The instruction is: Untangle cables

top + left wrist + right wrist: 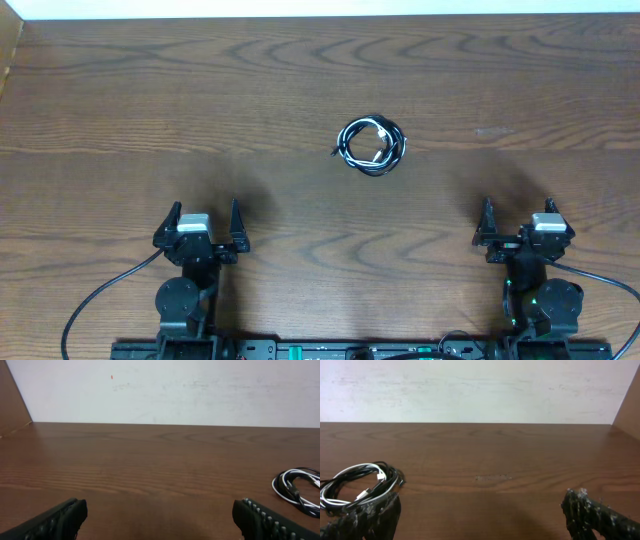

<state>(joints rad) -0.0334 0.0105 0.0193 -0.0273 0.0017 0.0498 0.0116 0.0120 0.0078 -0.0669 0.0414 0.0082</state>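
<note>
The cables (372,145) lie in one small coil of black and white cords on the wooden table (120,120), a little right of centre and toward the back. The coil also shows at the right edge of the left wrist view as cables (299,488), and at the left of the right wrist view as cables (360,487). My left gripper (201,222) rests near the front left, open, with only bare wood between its fingers. At the front right my right gripper (520,217) also stands open and holds nothing. Both grippers are well short of the coil.
A pale wall (170,390) runs along the table's far edge. A wooden side panel (12,405) rises at the far left and another side panel (629,405) at the far right. Thick black arm wires (100,295) trail by the bases.
</note>
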